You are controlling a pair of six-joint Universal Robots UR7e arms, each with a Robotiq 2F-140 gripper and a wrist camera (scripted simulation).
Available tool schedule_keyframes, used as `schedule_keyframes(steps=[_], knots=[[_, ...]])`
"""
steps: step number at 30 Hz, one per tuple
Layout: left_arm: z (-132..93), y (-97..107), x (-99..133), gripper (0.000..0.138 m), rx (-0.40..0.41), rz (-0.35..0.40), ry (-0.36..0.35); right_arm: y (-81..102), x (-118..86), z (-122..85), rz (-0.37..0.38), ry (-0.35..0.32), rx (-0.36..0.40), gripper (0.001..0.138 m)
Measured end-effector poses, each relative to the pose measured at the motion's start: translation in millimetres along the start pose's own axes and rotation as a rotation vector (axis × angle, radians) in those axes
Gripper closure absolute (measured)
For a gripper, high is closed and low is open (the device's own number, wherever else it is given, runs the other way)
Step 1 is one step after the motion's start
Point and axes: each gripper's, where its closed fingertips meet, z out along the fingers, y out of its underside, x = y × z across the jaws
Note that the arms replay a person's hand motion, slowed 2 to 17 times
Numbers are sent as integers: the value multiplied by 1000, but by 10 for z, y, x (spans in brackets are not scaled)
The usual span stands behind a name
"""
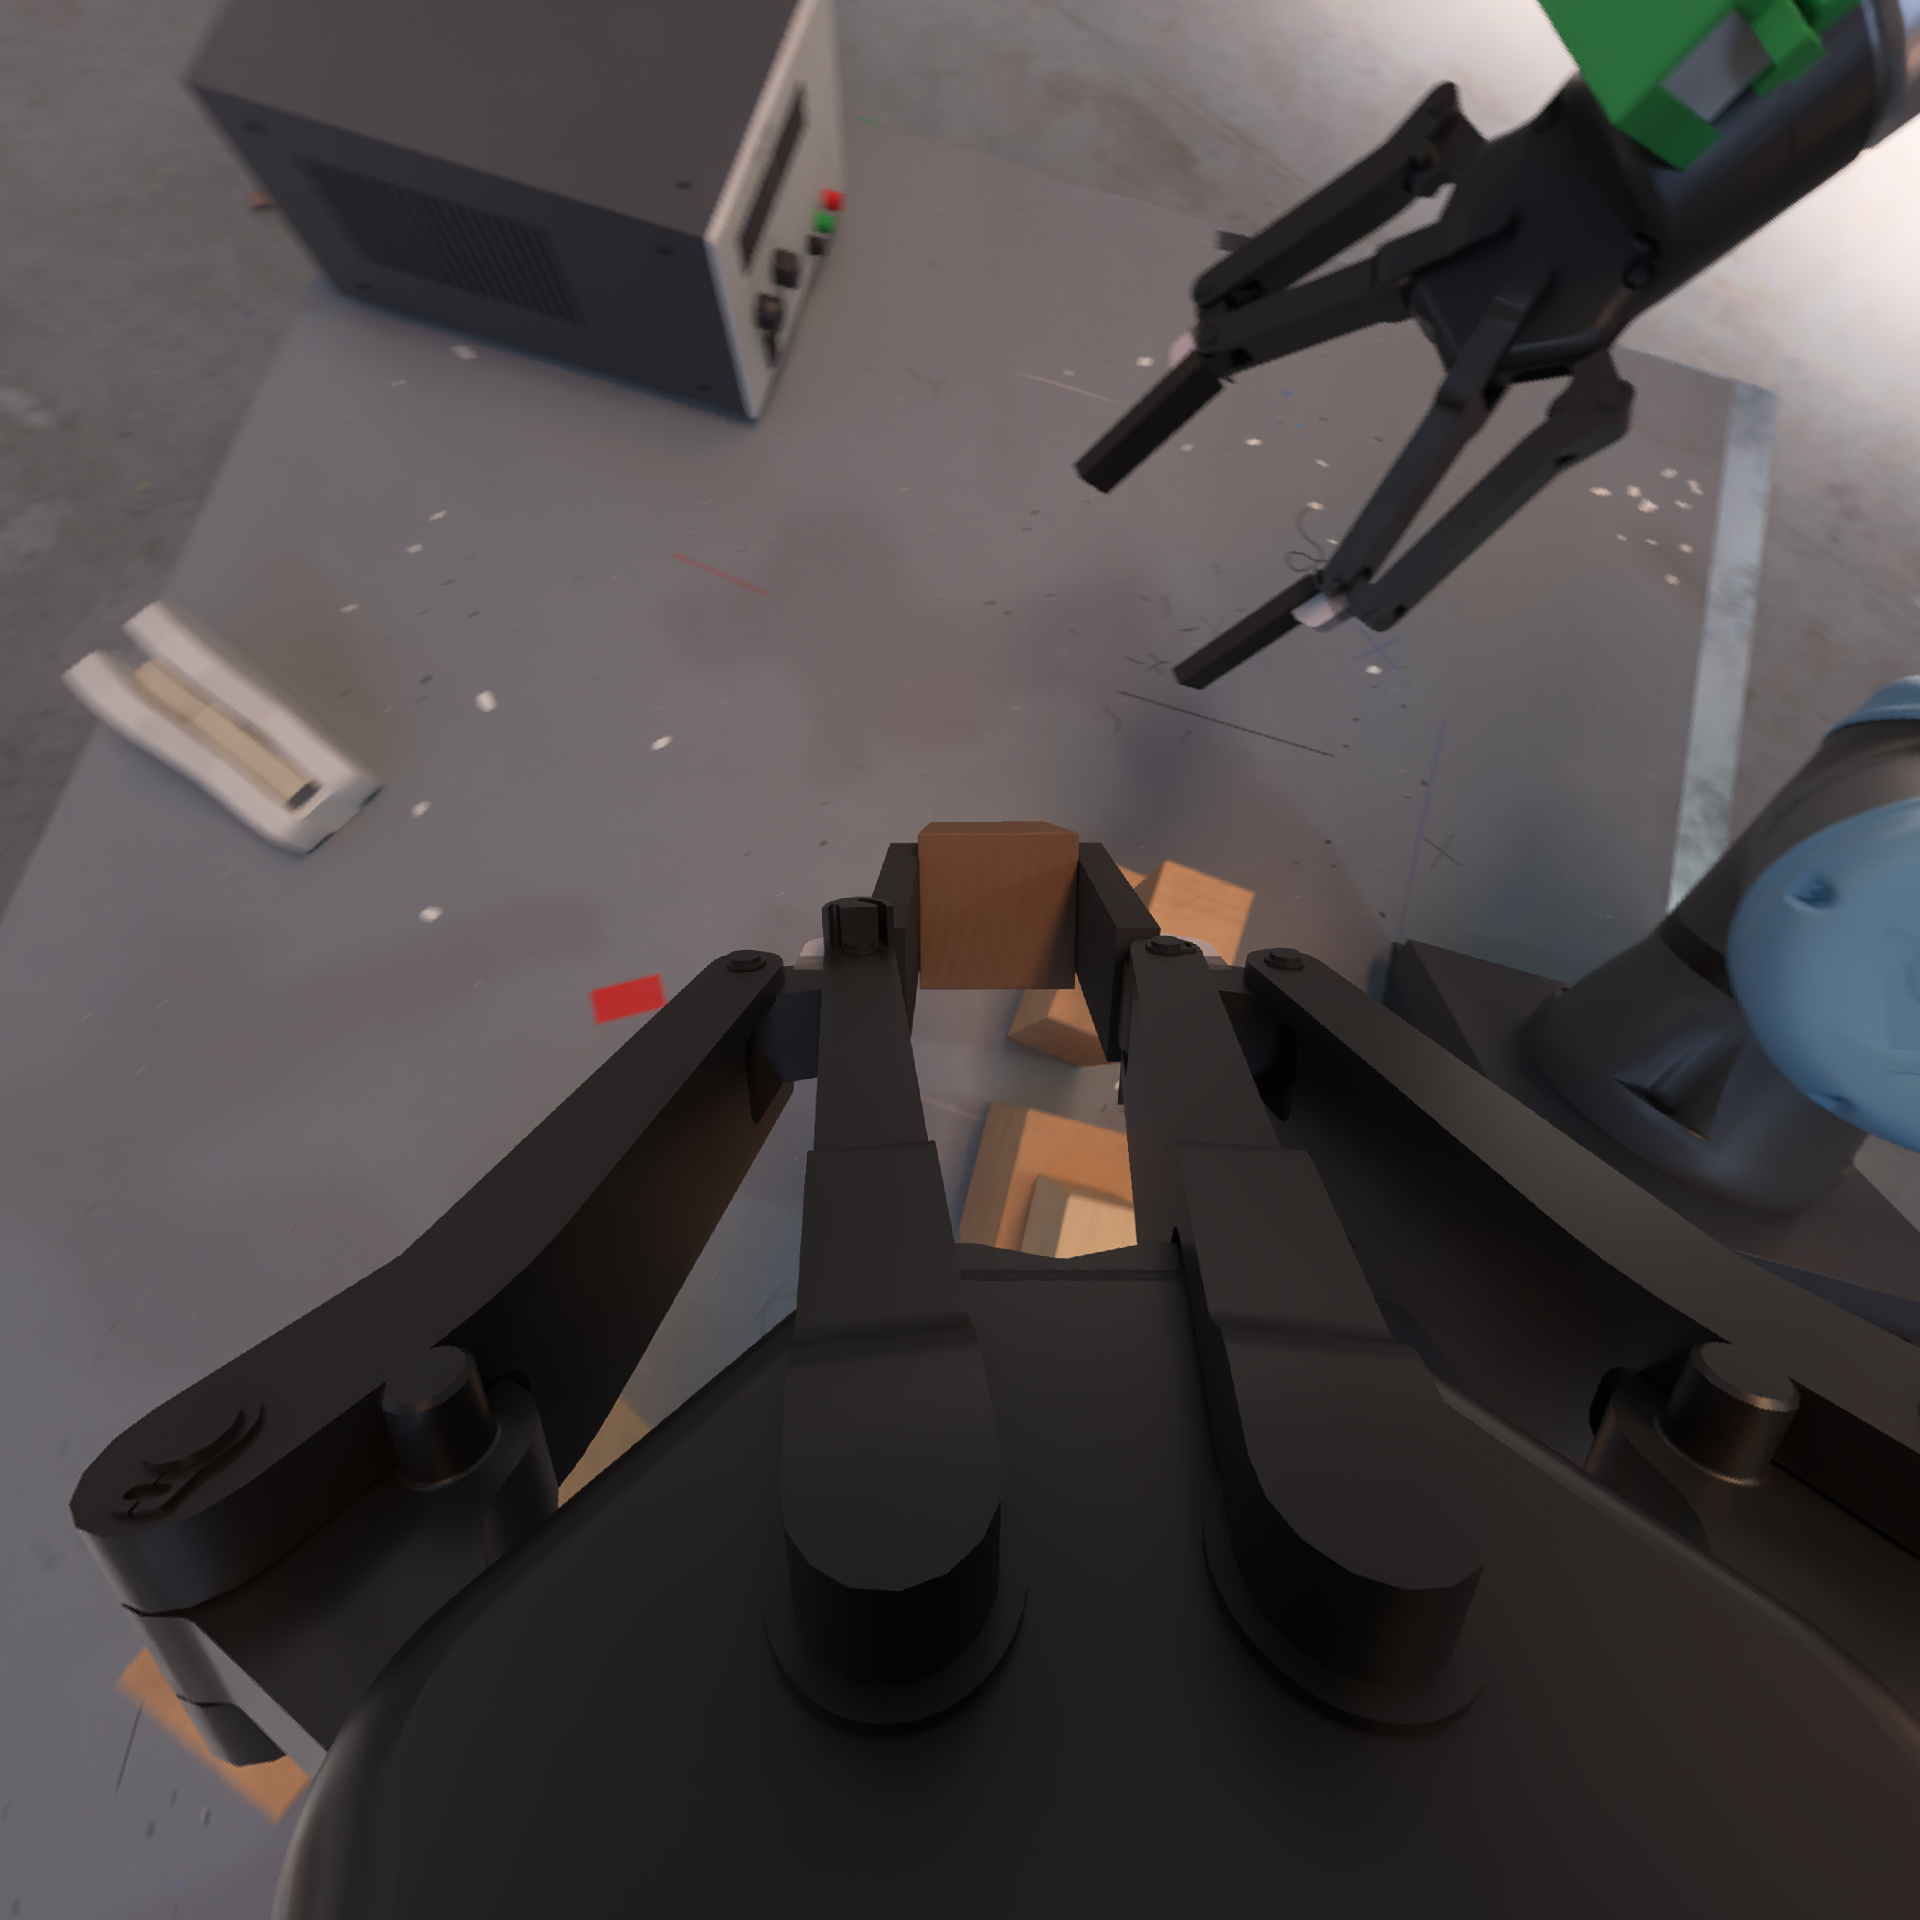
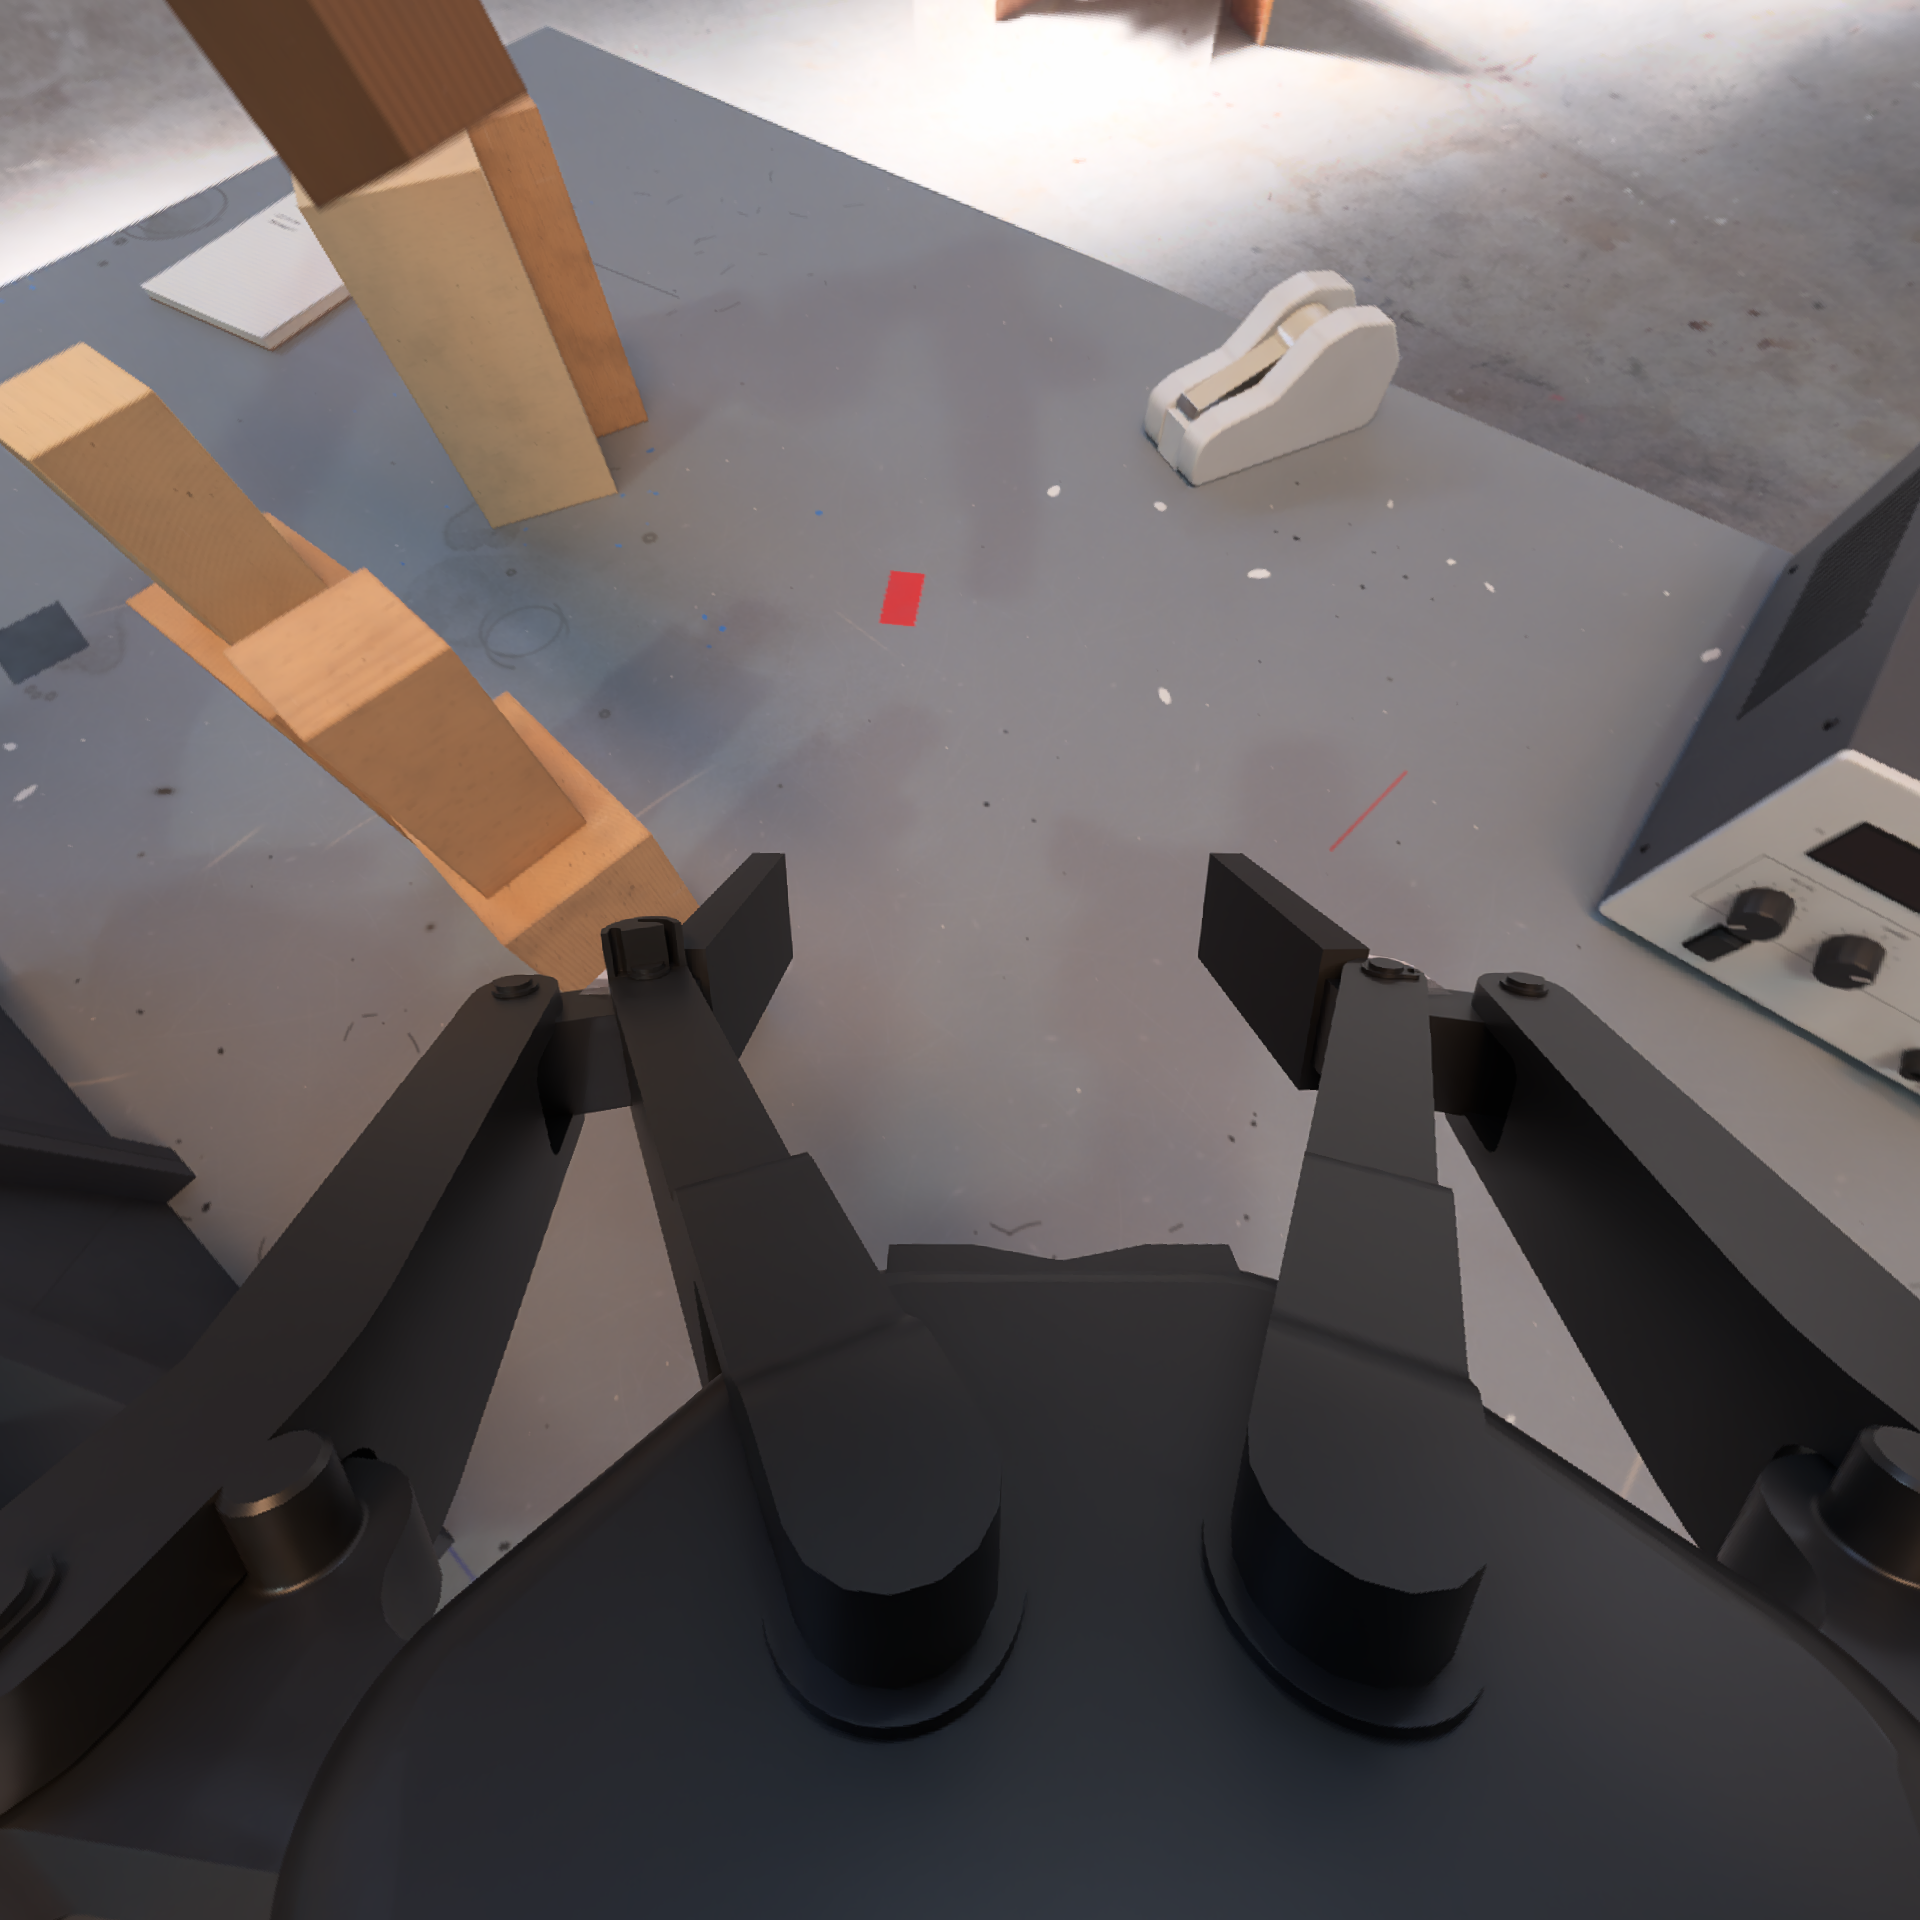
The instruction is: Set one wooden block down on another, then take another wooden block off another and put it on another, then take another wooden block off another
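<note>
My left gripper (image 1: pixel 997 878) is shut on a dark brown wooden block (image 1: pixel 992 925) and holds it above a cluster of lighter wooden blocks (image 1: pixel 1049 1164) on the grey table. In the right wrist view the dark block (image 2: pixel 353 83) sits at the top of a tall pale block (image 2: pixel 468 343); I cannot tell whether they touch. A leaning pile of tan blocks (image 2: pixel 405 727) lies beside it. My right gripper (image 2: pixel 997 935) is open and empty over bare table, to the right of the pile. It also shows far off in the left wrist view (image 1: pixel 1132 577).
A grey instrument box (image 1: pixel 499 197) (image 2: pixel 1818 831) stands at one table edge. A white tape dispenser (image 1: pixel 218 727) (image 2: pixel 1278 384) and a red marker patch (image 1: pixel 627 997) (image 2: pixel 901 597) lie on the table. A white pad (image 2: pixel 249 281) lies behind the blocks. An arm base (image 1: pixel 1714 1039) stands nearby.
</note>
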Motion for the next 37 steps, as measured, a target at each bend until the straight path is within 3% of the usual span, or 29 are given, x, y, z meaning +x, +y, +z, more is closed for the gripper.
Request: schedule_keyframes(steps=[8,19,27,37], knots=[[635,-393,594,101,-43,164,122,285,167,-237,15,33,-23,36],[1329,-621,1134,101,-135,326,201,550,365,-503,47,65,-20,37],[1658,-656,1309,101,-180,387,202,640,434,-596,62,72,-19,38],[1885,-648,1372,101,-220,422,179,646,429,-600,55,65,-20,39]])
